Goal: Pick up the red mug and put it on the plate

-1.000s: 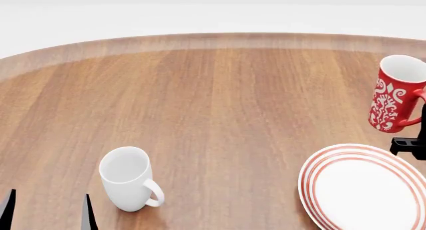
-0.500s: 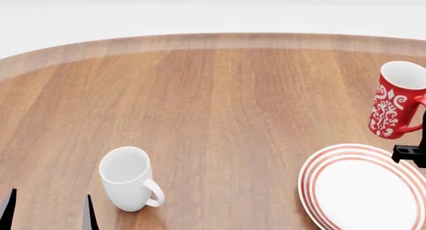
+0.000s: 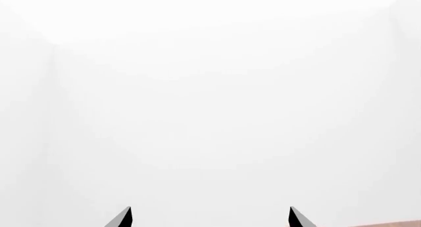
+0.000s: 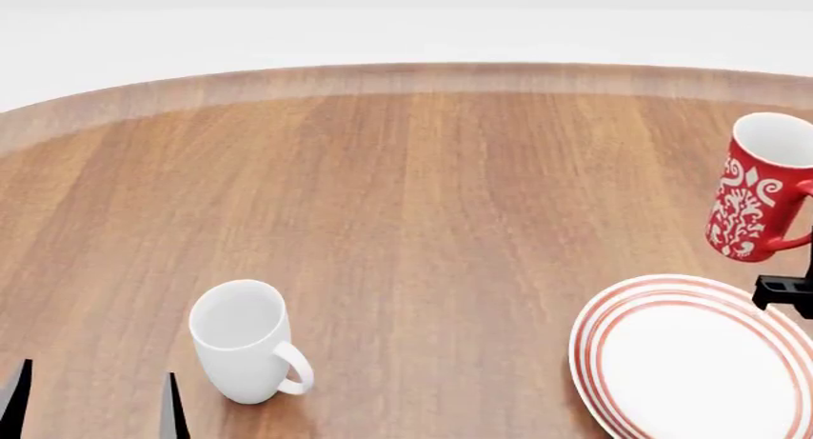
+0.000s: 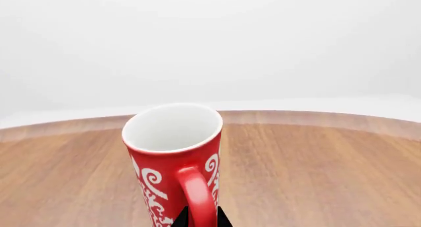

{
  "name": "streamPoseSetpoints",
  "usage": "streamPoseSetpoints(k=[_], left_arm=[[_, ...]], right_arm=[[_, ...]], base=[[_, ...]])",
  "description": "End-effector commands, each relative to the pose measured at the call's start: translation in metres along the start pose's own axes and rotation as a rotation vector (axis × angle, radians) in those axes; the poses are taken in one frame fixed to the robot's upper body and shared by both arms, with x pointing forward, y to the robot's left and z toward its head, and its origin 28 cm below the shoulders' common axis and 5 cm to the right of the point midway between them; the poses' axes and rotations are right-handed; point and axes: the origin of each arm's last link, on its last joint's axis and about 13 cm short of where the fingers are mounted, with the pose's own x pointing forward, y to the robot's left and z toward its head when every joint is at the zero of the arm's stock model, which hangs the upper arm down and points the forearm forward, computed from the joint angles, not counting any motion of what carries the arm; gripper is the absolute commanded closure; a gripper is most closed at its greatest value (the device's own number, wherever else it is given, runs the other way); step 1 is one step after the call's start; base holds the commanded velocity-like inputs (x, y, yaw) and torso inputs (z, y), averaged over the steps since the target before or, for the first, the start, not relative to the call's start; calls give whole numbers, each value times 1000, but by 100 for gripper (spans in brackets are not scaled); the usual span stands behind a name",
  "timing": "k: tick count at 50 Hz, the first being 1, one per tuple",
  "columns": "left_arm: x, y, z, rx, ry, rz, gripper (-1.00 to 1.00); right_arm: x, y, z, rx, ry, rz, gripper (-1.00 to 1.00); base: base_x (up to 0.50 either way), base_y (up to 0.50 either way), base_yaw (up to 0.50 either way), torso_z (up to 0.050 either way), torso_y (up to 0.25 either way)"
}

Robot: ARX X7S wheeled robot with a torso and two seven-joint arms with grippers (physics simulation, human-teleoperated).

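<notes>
At the right edge of the head view, the red mug point(image 4: 766, 188) hangs in the air above the wooden table point(image 4: 420, 201), slightly tilted, just behind the far rim of the plate point(image 4: 597, 349) and not touching it. The right gripper point(image 5: 197, 218) is closed on the mug's handle: in the right wrist view two dark fingertips sit tight on both sides of the red loop, near its lower part.

I judge the mug to be stiff and breakable ceramic with a smooth glaze, so it can slip or turn between the fingers. It is tall and held only by the handle, so the weight of the body pulls it to one side, which may explain the tilt. The handle is a good place to hold, but the mug should go down gently and stand flat before the fingers let go.

The mug is red with a white swirly pattern, white inside, and seems empty. The plate is round and white with red rings near its rim, much wider than the mug, and nothing stands on it.

Well apart, near the front left of the table, a plain white mug point(image 4: 246, 339) stands upright. The left gripper point(image 4: 91, 401) waits raised, away from it, with its fingers spread and nothing between them.
</notes>
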Motion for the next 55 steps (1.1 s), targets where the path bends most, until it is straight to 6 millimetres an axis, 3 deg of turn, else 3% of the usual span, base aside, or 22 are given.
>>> streamPoseSetpoints(k=[1, 55], left_arm=[[0, 0, 0, 7, -9, -5, -100], [1, 0, 0, 3, -35, -9, -100]], right_arm=[[0, 0, 2, 1, -21, -4, 100], [-1, 2, 4, -23, -59, 3, 100]], base=[[0, 0, 0, 0, 0], [0, 0, 0, 2, -83]])
